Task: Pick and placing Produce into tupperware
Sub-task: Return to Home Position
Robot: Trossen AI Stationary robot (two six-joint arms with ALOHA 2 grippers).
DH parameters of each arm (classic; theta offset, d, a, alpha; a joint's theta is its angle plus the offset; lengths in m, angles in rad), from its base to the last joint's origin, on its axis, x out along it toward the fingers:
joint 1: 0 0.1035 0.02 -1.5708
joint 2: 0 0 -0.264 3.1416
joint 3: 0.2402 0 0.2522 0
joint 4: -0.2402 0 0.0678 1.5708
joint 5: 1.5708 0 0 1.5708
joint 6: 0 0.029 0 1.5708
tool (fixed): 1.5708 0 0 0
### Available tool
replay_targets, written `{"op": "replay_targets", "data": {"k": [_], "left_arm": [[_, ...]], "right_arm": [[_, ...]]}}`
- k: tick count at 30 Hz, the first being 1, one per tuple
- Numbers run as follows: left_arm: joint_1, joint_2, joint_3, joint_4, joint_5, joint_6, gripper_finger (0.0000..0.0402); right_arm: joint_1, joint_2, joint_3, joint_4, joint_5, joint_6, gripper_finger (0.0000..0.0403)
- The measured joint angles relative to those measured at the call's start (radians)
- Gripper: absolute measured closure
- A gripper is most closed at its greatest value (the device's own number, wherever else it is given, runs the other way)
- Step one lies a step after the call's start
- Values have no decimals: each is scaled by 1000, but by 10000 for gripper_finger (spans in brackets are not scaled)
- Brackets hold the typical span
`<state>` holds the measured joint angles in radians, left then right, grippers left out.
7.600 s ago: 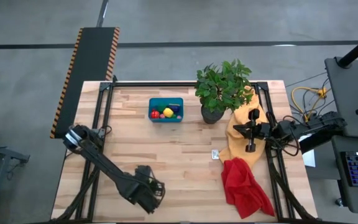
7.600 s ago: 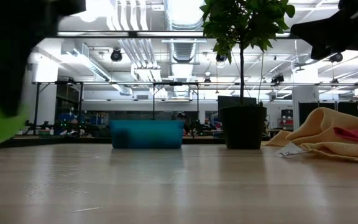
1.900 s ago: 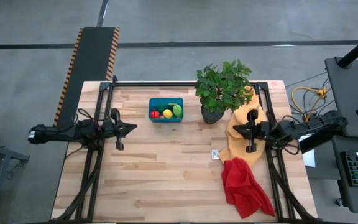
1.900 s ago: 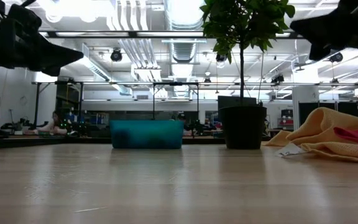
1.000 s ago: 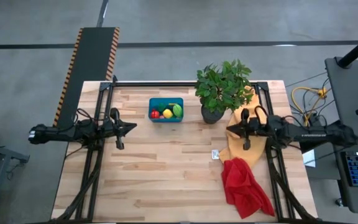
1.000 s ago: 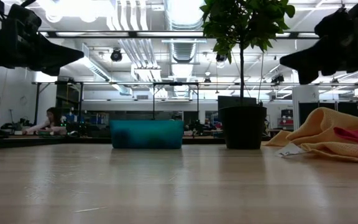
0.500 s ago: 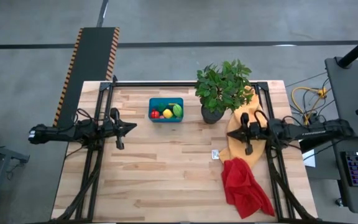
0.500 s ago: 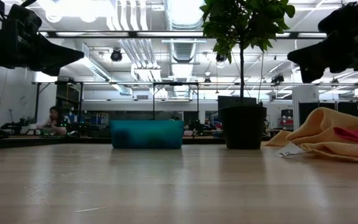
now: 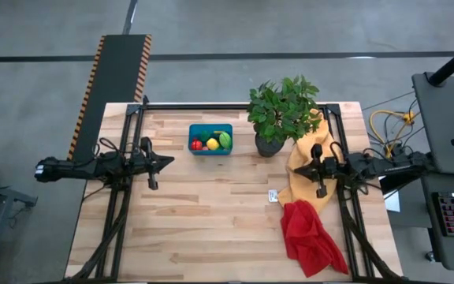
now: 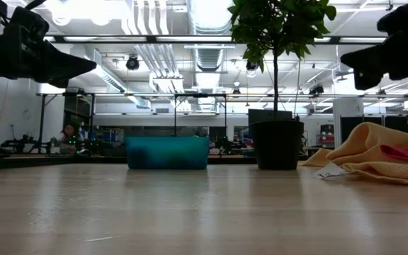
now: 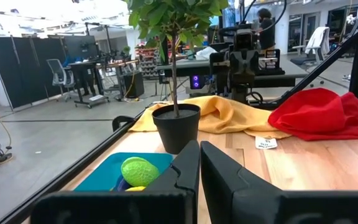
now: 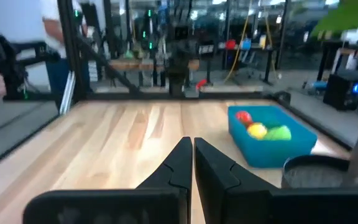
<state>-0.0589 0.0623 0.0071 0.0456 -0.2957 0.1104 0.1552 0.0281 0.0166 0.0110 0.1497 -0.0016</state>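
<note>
The teal tupperware (image 9: 210, 140) stands on the table's far middle with its bottom on the wood. Red (image 9: 197, 144), yellow (image 9: 212, 143) and green (image 9: 225, 140) produce lie inside it. My left gripper (image 9: 169, 160) hovers shut at the table's left side, pointing right, level with the box's near side and apart from it. My right gripper (image 9: 298, 168) hovers shut over the yellow cloth at the right, pointing left. The left wrist view shows the shut fingers (image 11: 199, 152) before the green piece (image 11: 139, 169); the right wrist view shows its shut gripper (image 12: 192, 146) and the box (image 12: 269, 142) farther off.
A potted plant (image 9: 278, 118) stands right of the tupperware at the far edge. A yellow cloth (image 9: 306, 162) lies by the right rail, with a red cloth (image 9: 310, 237) nearer the front and a small white tag (image 9: 273, 196) beside them. Bare wood spans the middle and front.
My right gripper has sunk a little, staying shut and above the yellow cloth. My left gripper has put the green piece in the tupperware, drawn back to the table's left side and shut.
</note>
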Motion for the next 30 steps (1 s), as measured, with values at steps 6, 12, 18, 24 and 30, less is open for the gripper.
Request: {"op": "replay_targets", "data": {"k": [6,12,18,24,30], "left_arm": [[0,0,0,-1,8,-1,402],[0,-4,0,-8,66,-44,402],[0,-6,-1,-15,155,-53,402],[0,-2,-1,-27,209,-53,402],[0,4,-1,-27,210,-54,402]], "right_arm": [[2,-19,0,-3,-12,-25,394],[2,-14,0,0,9,-33,394],[2,-14,0,0,9,-35,394],[2,-14,0,1,9,-79,394],[2,-12,0,0,9,-58,394]]}}
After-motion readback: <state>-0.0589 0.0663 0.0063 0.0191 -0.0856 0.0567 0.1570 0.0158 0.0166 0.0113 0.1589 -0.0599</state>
